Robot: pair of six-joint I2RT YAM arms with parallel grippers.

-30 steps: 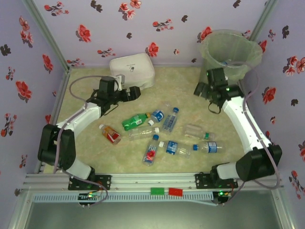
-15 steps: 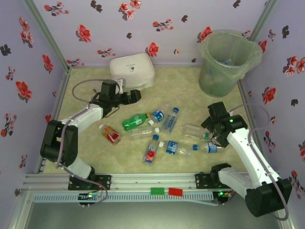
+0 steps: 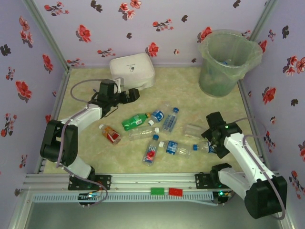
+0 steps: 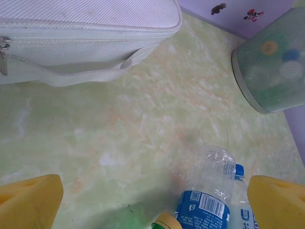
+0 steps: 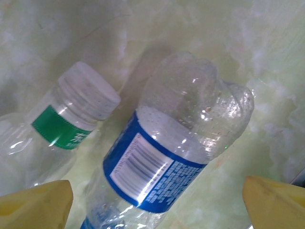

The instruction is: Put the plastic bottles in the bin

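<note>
Left wrist view: shows the left gripper (image 4: 155, 202) spread wide and empty, with a blue-labelled bottle (image 4: 207, 200) just ahead toward its right finger, the white box (image 4: 86, 38) well ahead to the left, and the bin (image 4: 271, 62) far ahead to the right. Top external: places the right gripper (image 3: 213, 138) at the right end of the scattered plastic bottles (image 3: 171, 147), making that arm the nearer one. Right wrist: finds those jaws wide too, gripping nothing, straddling a clear blue-banded bottle (image 5: 176, 143) without touching it. Runs its long axis slantwise across the gap, base ahead and rightward, neck back toward the left finger. Sets a white-capped bottle (image 5: 71, 129) just beside it on the left. Calls, probably, for a wrist turn to square the fingers across the barrel.
</note>
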